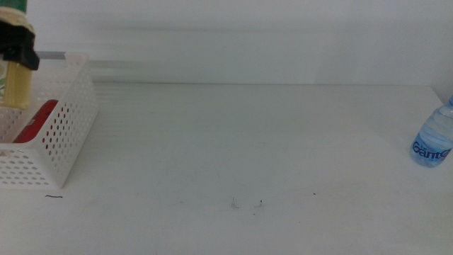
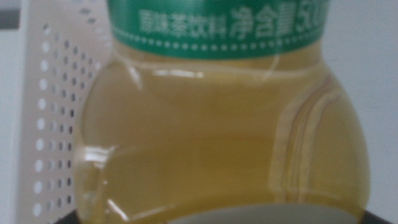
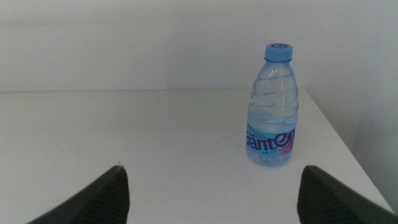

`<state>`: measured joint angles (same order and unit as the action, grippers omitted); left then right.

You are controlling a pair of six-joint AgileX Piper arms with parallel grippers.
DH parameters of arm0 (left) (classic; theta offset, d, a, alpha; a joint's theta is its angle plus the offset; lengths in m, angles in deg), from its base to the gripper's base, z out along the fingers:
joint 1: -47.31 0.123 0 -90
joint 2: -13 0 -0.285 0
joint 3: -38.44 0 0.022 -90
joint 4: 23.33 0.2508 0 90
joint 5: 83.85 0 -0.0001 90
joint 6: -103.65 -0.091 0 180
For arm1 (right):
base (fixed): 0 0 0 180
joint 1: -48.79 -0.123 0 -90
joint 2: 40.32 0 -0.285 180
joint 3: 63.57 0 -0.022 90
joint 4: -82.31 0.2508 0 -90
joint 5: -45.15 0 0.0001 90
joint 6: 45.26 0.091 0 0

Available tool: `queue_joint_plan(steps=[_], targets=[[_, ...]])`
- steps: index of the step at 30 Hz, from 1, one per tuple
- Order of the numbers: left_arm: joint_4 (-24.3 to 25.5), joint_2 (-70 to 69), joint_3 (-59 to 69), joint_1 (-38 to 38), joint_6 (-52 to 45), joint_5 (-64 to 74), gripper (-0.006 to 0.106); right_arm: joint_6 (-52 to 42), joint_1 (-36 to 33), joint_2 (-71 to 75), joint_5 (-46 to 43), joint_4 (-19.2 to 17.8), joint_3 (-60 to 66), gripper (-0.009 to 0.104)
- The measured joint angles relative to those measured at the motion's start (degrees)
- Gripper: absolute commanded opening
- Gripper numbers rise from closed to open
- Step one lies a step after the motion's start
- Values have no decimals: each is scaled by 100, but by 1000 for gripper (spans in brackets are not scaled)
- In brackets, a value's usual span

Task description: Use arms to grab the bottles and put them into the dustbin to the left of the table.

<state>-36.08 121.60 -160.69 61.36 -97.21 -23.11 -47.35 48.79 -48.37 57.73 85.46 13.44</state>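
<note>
My left gripper (image 1: pixel 19 51) is shut on the yellow tea bottle (image 1: pixel 15 86) and holds it upright over the white dustbin (image 1: pixel 67 134) at the table's left end. In the left wrist view the bottle (image 2: pixel 217 137) fills the picture, its green label at one end, with the dustbin's perforated wall (image 2: pixel 53 124) behind it. A slim red can (image 1: pixel 39 119) lies inside the dustbin. The clear blue-capped water bottle (image 1: pixel 433 138) stands upright at the table's far right edge. My right gripper (image 3: pixel 214 205) is open and empty, some way short of the water bottle (image 3: pixel 273 112), and is out of the middle view.
The white table (image 1: pixel 248 142) has a few small dark specks (image 1: pixel 244 204) near its front. A white wall runs behind it. The table's right edge (image 3: pixel 348 155) passes close to the water bottle.
</note>
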Motion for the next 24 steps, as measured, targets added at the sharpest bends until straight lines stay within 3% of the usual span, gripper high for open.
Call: queue_joint_plan(steps=[13, 16, 22, 24], targets=[[-229, 1079, -179, 238, -655, 22, 38, 0, 0, 0, 0, 0, 0, 92], [-254, 1176, -179, 238, -764, 22, 50, 0, 0, 0, 0, 0, 0, 92], [-295, 1254, -188, 238, -799, -63, 89, 0, 0, 0, 0, 0, 0, 92], [-374, 1243, -240, 238, -798, -135, 94, 0, 0, 0, 0, 0, 0, 92]])
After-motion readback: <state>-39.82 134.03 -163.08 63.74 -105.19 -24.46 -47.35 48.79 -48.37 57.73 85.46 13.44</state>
